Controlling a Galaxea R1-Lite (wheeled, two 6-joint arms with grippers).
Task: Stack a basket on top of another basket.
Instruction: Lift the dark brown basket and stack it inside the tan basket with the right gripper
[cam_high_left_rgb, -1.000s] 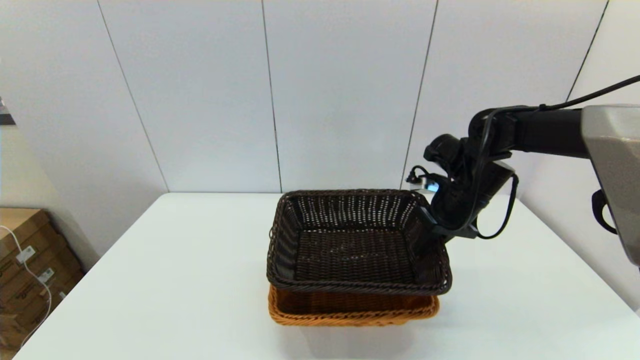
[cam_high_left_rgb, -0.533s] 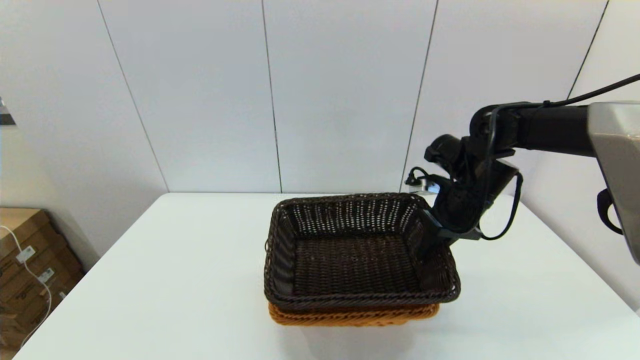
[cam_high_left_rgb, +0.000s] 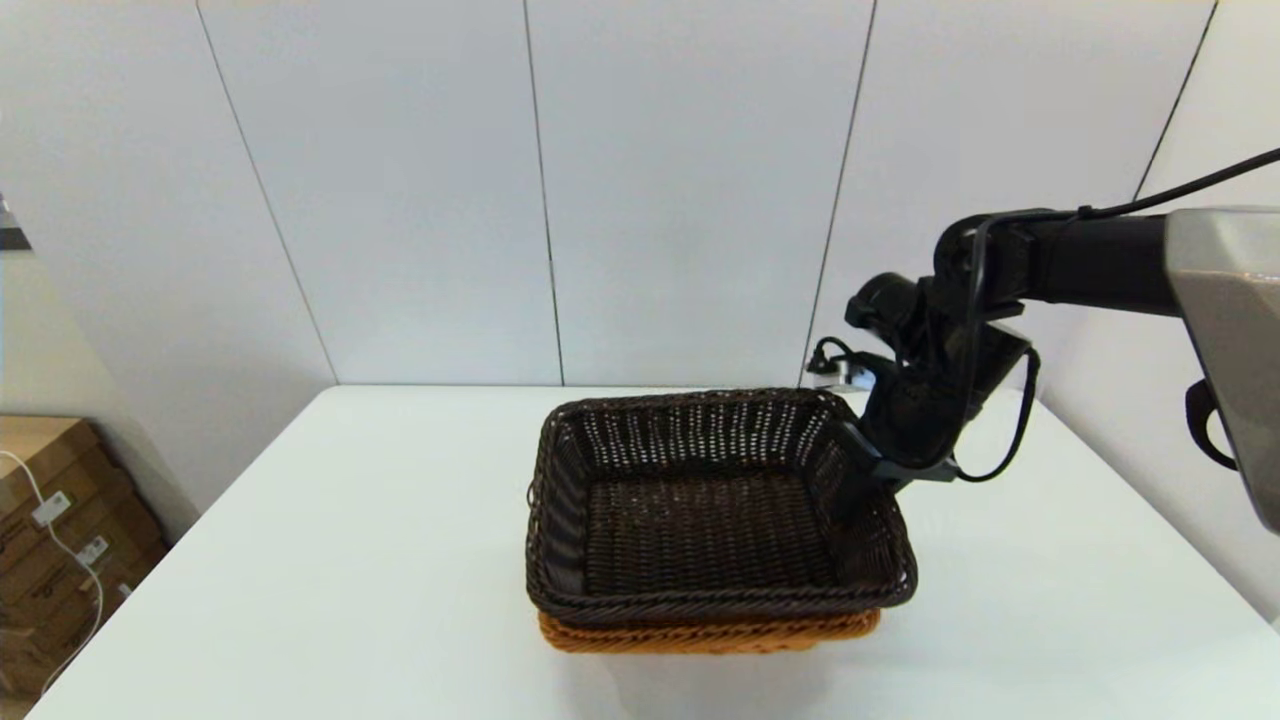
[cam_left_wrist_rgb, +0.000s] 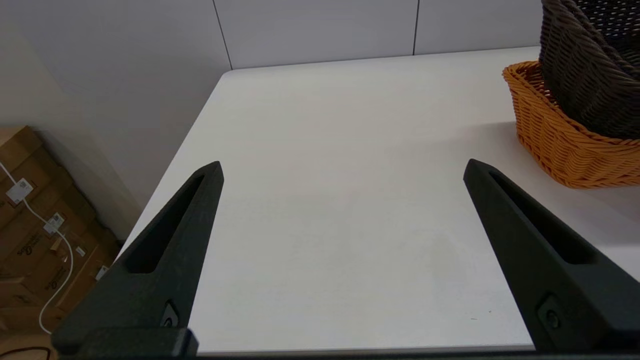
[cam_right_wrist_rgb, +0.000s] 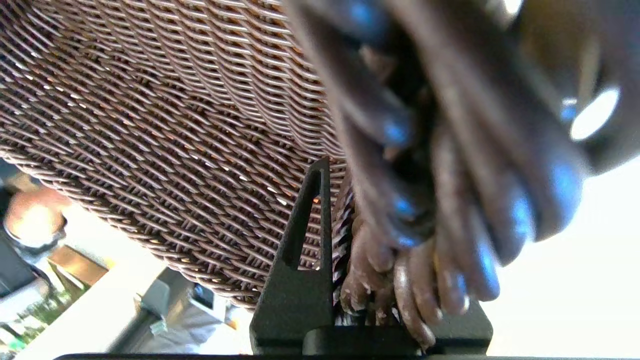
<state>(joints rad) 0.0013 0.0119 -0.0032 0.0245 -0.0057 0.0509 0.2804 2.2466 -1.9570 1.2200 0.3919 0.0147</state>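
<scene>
The dark brown basket (cam_high_left_rgb: 705, 505) sits nested in the orange-tan basket (cam_high_left_rgb: 710, 632) at the table's middle, only the orange rim showing below it. My right gripper (cam_high_left_rgb: 860, 470) is shut on the dark basket's right wall, one finger inside and one outside. The right wrist view shows that finger (cam_right_wrist_rgb: 305, 240) pressed against the weave of the dark basket (cam_right_wrist_rgb: 150, 125), with the braided rim clamped beside it. My left gripper (cam_left_wrist_rgb: 342, 170) hangs open over bare table, well to the left of the orange basket (cam_left_wrist_rgb: 565, 135) and the dark basket (cam_left_wrist_rgb: 585, 70).
The white table (cam_high_left_rgb: 350, 560) extends on all sides of the baskets. A wall stands close behind. Cardboard boxes (cam_high_left_rgb: 50, 520) with a white cable lie on the floor beyond the left edge.
The dark basket has come down into the orange basket, hiding most of its front wall. My right gripper went down slightly with it, still clamped.
</scene>
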